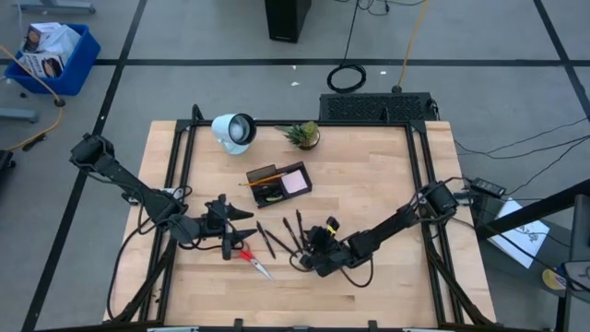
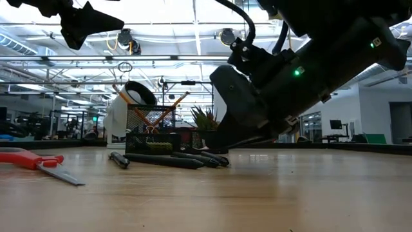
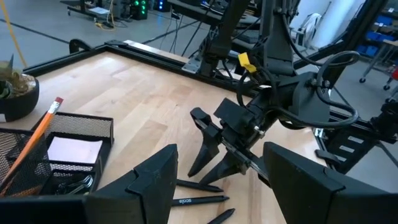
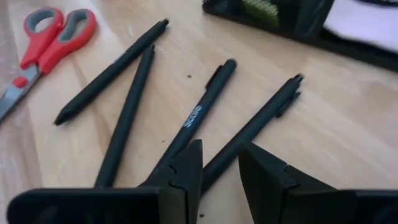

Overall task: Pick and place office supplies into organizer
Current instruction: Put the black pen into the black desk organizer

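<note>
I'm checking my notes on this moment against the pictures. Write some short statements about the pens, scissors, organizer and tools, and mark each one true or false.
1. Four black pens lie loose on the table. True.
2. The right tool is shut on a pen. False: its fingers are open, low over the pens, with one pen's end between them.
3. The red-handled scissors are in the organizer. False: they lie on the wood, beside the pens.
4. The organizer holds an orange pencil and a pale pad. True.
5. The left tool is open and empty, above the table. True.
</note>
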Tool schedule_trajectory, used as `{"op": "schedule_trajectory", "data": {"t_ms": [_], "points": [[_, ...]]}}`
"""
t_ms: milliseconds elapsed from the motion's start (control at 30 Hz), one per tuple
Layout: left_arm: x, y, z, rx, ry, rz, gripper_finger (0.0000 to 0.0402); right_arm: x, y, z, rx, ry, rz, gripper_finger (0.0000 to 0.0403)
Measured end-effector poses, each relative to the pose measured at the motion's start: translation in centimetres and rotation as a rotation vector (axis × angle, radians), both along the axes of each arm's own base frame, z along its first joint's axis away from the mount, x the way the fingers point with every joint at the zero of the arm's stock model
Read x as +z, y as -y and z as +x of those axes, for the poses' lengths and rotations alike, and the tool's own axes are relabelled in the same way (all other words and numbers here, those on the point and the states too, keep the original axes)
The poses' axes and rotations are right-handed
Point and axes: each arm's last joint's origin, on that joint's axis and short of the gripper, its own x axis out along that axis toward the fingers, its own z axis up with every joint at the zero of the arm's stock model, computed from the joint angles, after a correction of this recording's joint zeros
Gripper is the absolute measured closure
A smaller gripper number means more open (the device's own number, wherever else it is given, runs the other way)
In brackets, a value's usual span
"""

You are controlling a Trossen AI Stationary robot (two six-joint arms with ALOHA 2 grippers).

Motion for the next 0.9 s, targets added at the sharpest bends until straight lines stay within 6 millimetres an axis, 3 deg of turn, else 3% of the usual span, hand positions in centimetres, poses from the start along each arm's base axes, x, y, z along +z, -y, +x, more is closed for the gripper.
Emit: {"op": "schedule_trajectory", "data": {"t_ms": [533,900], "points": [[0.0,0.0,0.0,0.002,0.002,-0.003,0.0160,-1.4,0.4,-0.1,0.018,-0.096,0.085,0.0310],[0.0,0.0,0.0,0.002,0.003,-0.006,0.0160,-1.9,0.7,-0.6,0.130,-0.235,-0.044,0.0324]]}}
